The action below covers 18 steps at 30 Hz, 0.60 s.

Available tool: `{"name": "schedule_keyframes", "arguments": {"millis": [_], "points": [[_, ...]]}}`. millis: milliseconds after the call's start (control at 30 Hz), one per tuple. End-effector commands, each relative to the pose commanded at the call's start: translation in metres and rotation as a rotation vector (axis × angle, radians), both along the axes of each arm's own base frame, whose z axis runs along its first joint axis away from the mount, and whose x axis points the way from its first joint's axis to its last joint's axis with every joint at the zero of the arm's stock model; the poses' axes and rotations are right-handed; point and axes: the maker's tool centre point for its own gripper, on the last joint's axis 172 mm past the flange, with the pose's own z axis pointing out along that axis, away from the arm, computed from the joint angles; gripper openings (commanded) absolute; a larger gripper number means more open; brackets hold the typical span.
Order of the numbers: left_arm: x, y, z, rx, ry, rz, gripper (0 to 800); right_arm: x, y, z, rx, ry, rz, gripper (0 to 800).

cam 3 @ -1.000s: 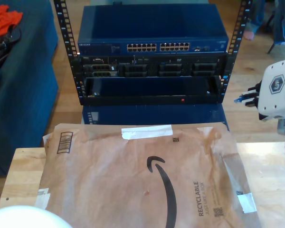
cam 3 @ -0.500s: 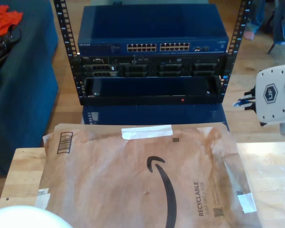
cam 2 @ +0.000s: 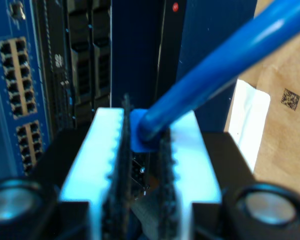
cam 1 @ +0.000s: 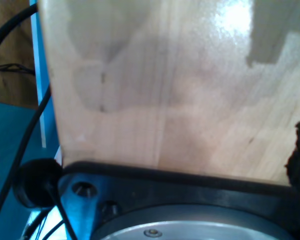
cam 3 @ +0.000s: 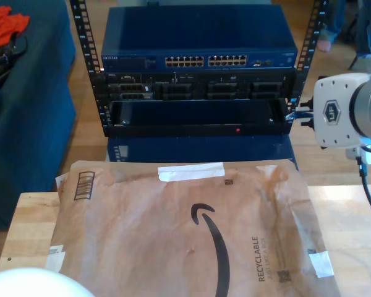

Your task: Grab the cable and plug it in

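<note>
The brown mailer on the wooden surface reads "RECYCLABLE" beside a black smile arrow. The second end effector pinches the cable just behind its plug, facing the blue switch in the rack. Since a second ago the second arm has moved toward the rack's right side in the exterior view; the first end effector is spread.

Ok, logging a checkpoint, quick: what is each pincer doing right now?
My first gripper: pincer open.
My second gripper: pincer shut on the blue cable, near its end.
</note>
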Motion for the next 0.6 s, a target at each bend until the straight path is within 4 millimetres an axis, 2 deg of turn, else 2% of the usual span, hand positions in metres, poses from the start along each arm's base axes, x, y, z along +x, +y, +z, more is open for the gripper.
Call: {"name": "schedule_keyframes", "arguments": {"millis": [33,167,267,333,400,500,600], "points": [[0.000,0.000,0.000,0.000,0.000,-0.003,800,0.001,-0.001,-0.001,-0.002,-0.009,-0.002,0],[0.000,0.000,0.000,0.000,0.001,-0.001,800,0.020,-0.006,0.028,-0.003,-0.192,-0.040,0],[0.000,0.000,0.000,0.000,0.000,0.000,800,0.023,-0.004,0.027,-0.002,-0.237,-0.051,0],[0.000,0.000,0.000,0.000,0.001,-0.001,800,0.027,-0.005,0.041,0.000,-0.336,-0.069,0],[0.000,0.000,0.000,0.000,-0.001,-0.001,800,0.029,0.005,0.043,0.000,-0.394,-0.059,0],[0.000,0.000,0.000,0.000,0.000,0.000,800,0.031,0.005,0.046,-0.001,-0.422,-0.064,0],[0.000,0.000,0.000,0.000,0.001,-0.001,800,0.033,0.003,0.058,0.015,-0.509,-0.096,0]]}}
